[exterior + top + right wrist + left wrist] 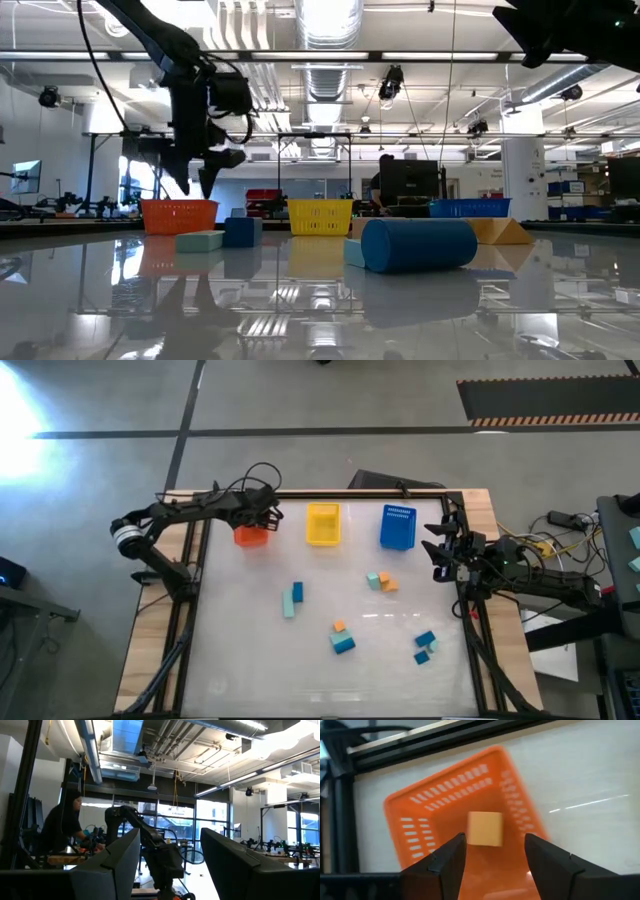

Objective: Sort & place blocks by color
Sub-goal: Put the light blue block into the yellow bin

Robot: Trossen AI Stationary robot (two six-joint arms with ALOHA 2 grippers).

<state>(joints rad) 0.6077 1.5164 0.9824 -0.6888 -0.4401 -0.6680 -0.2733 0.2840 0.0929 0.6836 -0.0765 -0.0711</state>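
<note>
Left gripper [262, 518] first: I see its two dark fingers [445, 865] spread apart, pinching nothing, poised right above the orange perforated plastic bin [251, 535]. Directly beneath the gap between those fingers a small orange cube [484, 828] shows inside that bin, clear of both fingers; whether it rests on the bin's floor I cannot tell.

Outward from the left gripper, across the white tabletop [240, 650] toward the near edge, I see a blue bar and a pale teal-green bar [292, 599] lying side by side, touching. Farther over toward the right arm is a small teal cube touching an orange cube [380, 581], then an orange cube against a teal block with a blue block [342, 639] on its other side, and beyond those a cluster of blue and teal blocks [425, 646] close to the right arm's side of the table.

Beside the orange bin, away from the left gripper, stands the yellow perforated plastic bin [322, 524], and past it the blue perforated plastic bin [397, 527], all three in a row along the far edge.

Right gripper [441, 555] hangs near the blue bin at the table's right frame, fingers [110, 865] parted and holding nothing; through its camera I see a person in dark clothing [61, 827] in the room beyond
</note>
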